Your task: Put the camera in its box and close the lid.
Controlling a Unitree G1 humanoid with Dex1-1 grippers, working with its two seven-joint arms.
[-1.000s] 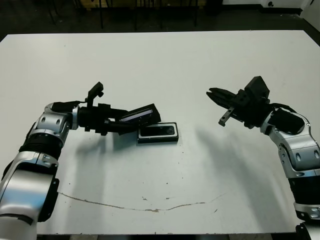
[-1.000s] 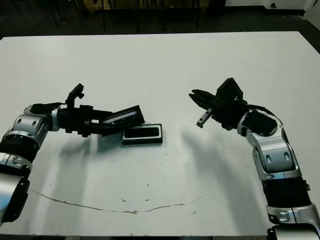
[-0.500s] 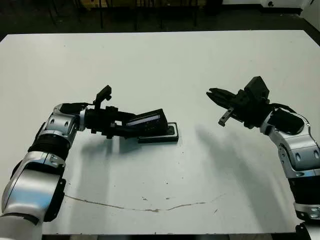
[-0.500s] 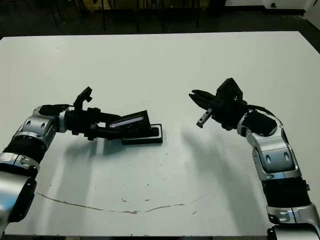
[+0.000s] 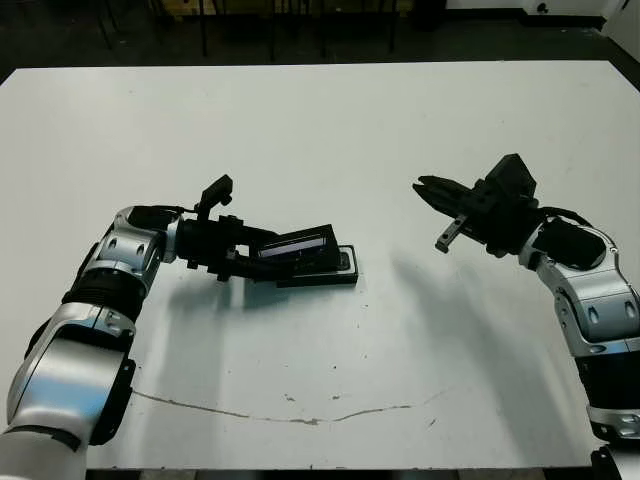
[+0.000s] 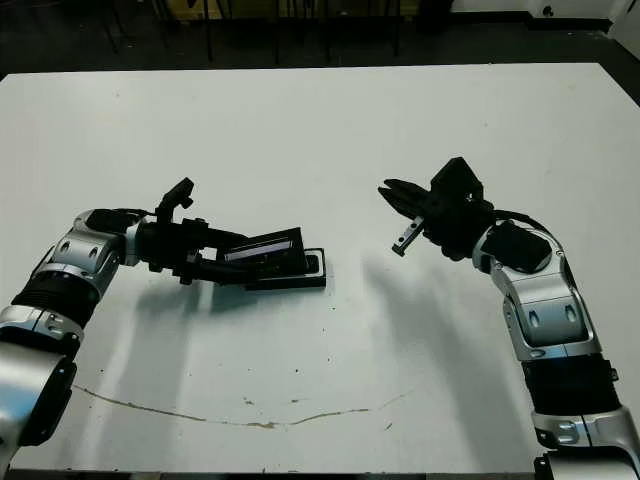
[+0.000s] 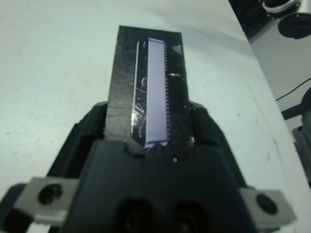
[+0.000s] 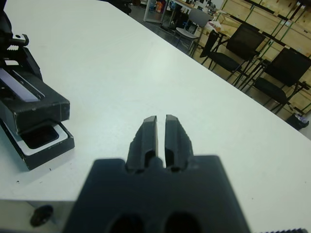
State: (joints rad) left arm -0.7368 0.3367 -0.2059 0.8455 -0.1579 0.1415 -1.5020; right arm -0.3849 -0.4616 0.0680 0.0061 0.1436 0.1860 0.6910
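My left gripper (image 5: pixel 262 252) is shut on the lid (image 5: pixel 298 243), a flat black panel with a pale glossy stripe (image 7: pixel 156 87). The lid is tilted, and its far end lies over the left part of the box (image 5: pixel 343 272), a shallow black tray with white lining. In the right wrist view a dark shape in the box's uncovered end (image 8: pixel 35 138) looks like the camera; the lid hides the rest. My right gripper (image 8: pixel 161 118) hovers well to the right of the box, its fingers together and holding nothing.
A thin brown scuff line (image 5: pixel 300 415) crosses the white table near its front edge. Black chairs (image 8: pixel 233 48) stand beyond the table's far edge in the right wrist view.
My left gripper has carried the lid to the right and lowered it flatter over the box, covering most of the camera. The right arm has not moved.
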